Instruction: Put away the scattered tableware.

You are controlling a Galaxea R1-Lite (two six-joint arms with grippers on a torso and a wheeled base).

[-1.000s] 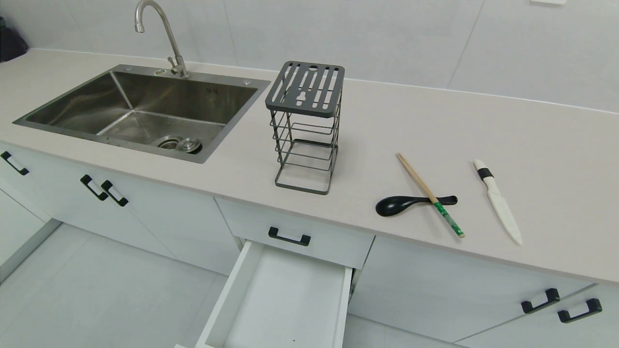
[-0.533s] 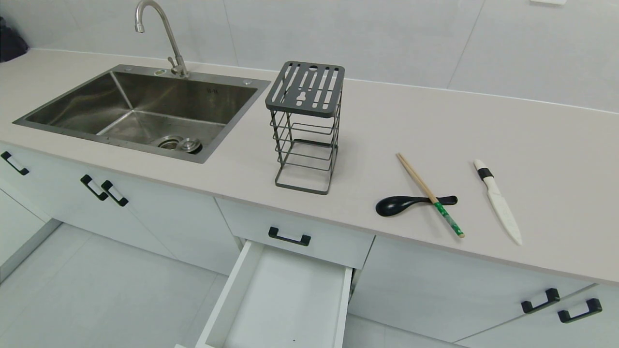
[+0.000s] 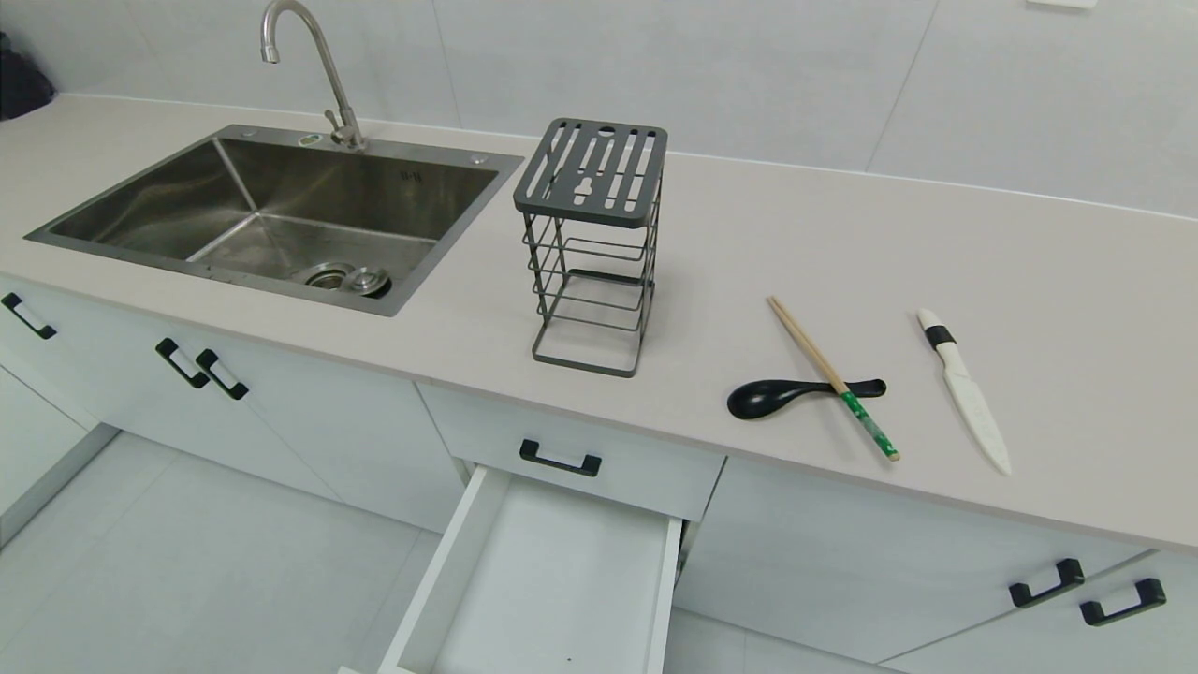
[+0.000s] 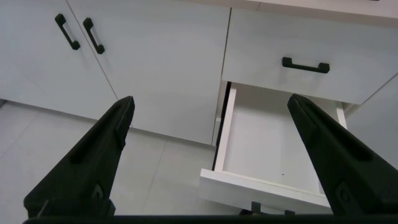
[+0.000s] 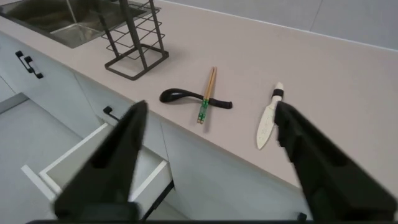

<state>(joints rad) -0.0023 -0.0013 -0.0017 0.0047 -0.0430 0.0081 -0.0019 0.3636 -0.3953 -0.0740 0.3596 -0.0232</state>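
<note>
A pair of wooden chopsticks with green-banded ends (image 3: 828, 374) lies across the handle of a glossy black spoon (image 3: 781, 395) near the front edge of the pale beige bench (image 3: 796, 234), the green ends toward that edge. A white knife with a black band on its handle (image 3: 964, 388) lies to their right, apart from them, its tip toward the front edge. A dark grey wire rack with a slotted top (image 3: 591, 243) stands upright between them and the steel sink (image 3: 356, 192). Below the bench, a white drawer (image 3: 552, 580) is pulled open. The left gripper (image 4: 211, 162), jaws wide, hangs before that drawer. The right gripper (image 5: 214, 165), jaws also wide, hangs off the front edge facing the tableware.
</note>
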